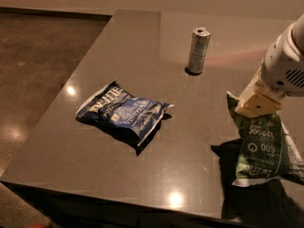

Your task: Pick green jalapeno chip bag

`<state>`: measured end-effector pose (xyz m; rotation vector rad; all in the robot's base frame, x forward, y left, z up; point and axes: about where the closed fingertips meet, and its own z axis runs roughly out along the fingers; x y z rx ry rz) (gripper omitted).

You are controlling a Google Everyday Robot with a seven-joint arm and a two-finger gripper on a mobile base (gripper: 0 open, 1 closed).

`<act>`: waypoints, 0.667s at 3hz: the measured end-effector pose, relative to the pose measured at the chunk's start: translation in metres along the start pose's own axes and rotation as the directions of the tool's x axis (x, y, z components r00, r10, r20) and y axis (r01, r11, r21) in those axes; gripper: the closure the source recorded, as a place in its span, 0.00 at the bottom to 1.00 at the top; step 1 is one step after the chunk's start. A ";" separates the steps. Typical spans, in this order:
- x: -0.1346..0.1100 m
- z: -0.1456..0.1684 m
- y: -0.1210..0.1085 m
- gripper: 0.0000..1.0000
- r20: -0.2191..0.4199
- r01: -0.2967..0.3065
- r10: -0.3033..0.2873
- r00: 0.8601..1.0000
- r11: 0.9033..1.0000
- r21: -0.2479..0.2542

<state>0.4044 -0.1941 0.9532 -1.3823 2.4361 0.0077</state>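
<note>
Green jalapeno chip bag (263,146) hangs near the right edge of the surface (142,56), its shadow cast beneath it. End effector (256,106) is clamped on the bag's top edge, fingers closed. White arm (285,65) slopes down from the upper right. Dark blue chip bag (124,112) lies flat toward the left edge. Can (198,50) stands upright toward the far edge.
</note>
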 end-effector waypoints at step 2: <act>-0.026 -0.021 -0.001 1.00 0.038 0.068 -0.068 0.997 0.998 0.005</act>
